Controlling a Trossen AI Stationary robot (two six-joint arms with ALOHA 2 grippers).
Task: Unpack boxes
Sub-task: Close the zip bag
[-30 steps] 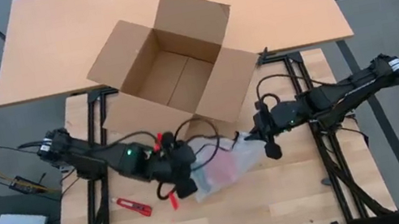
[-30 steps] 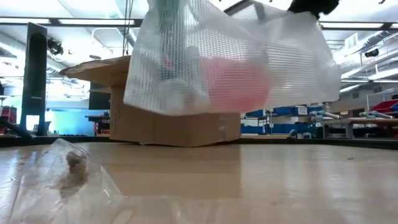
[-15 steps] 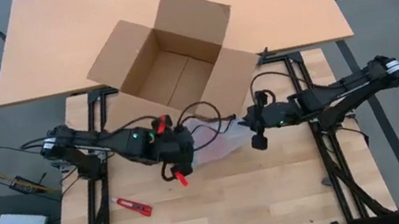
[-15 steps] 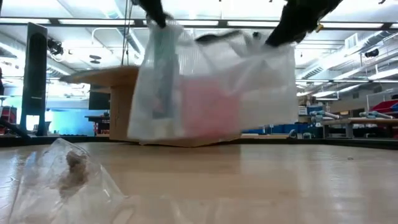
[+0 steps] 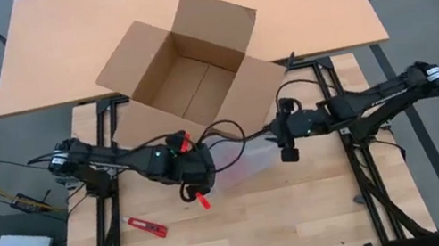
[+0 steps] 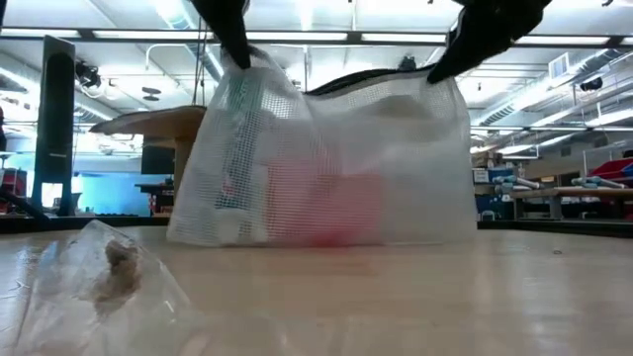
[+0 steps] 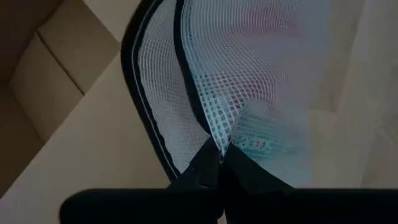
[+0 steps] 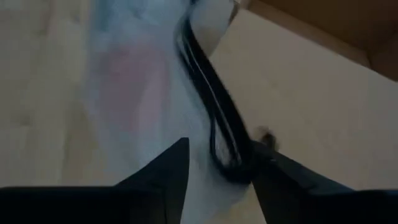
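The brown cardboard box [image 5: 193, 73] stands open at the table's far middle, its flaps spread. In front of it a clear mesh bag [image 6: 326, 168] with a black zip edge and something pink inside rests its bottom on the wooden table. My left gripper [image 7: 221, 158] is shut on the bag's top left corner. My right gripper [image 8: 217, 168] is at the top right corner, open, with the black zip edge [image 8: 211, 106] running between its fingers. My left gripper pinches the bag's mesh at its top corner [image 7: 219, 140], beside the black edge, between its two fingers. The fingers slant down from the near left. The bag hangs upright below them with its bottom [image 6: 316, 240] on the table. My right gripper: I cannot tell whether a finger touches the zip edge.
A red-handled cutter [image 5: 146, 227] lies on the wooden table near the left front. A crumpled piece of clear plastic [image 6: 99, 277] lies close to the low camera. The box's near flap [image 5: 259, 89] reaches toward both grippers.
Both grippers have come down and toward the box with the bag. The bag hung clear of the table before; now its bottom rests on the table, and it stands more upright between the two grippers.
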